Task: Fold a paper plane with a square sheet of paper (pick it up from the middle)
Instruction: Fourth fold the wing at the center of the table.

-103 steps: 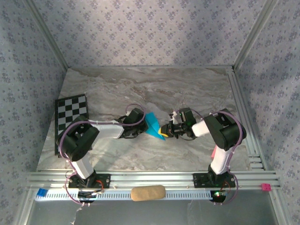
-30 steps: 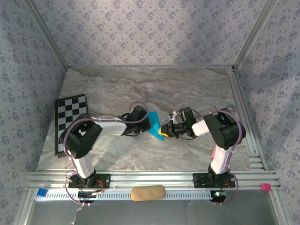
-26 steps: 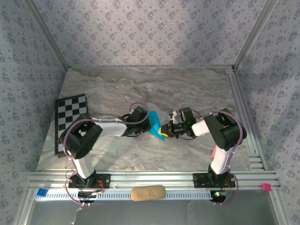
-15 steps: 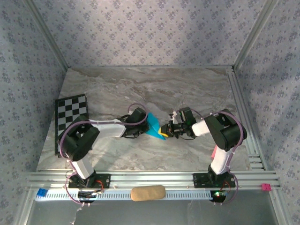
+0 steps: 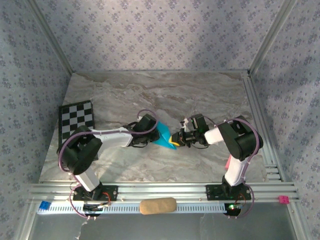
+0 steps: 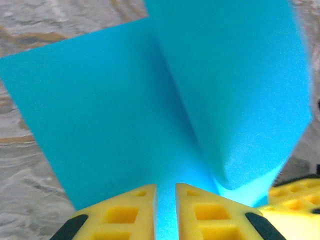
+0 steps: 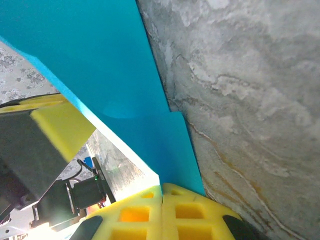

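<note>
Item 1, square sheet of paper (image 5: 162, 135): turquoise, creased. I see it at the centre of the top view, on the marble tabletop (image 5: 165, 92) and between the two arms. In the left wrist view the sheet (image 6: 120, 100) shows two panels meeting at a fold that runs down toward the jaws. In the right wrist view the sheet (image 7: 95, 55) runs from upper left down to the seam of the jaws. Compared with a second ago, it looks broader and leans more to the lower left.

Item 2, left gripper (image 5: 154, 135): at the sheet's left edge. Up close, the left gripper (image 6: 165, 189) has its jaws a narrow slit apart with blue showing through. I cannot tell whether the pads touch the paper. Since a second ago, this arm's elbow has dropped toward the lower left of the frame.

Item 3, right gripper (image 5: 175, 138): at the sheet's lower right corner. Up close, the right gripper (image 7: 162, 188) has its jaws pressed together on the paper's edge. I log its pose as unchanged from the earlier frames.

Item 4, checkered board (image 5: 75, 115): black and white, flat at the left of the tabletop, its near end under the left arm.

Item 5, tan oblong block (image 5: 157, 205): on the front rail, bottom centre.
</note>
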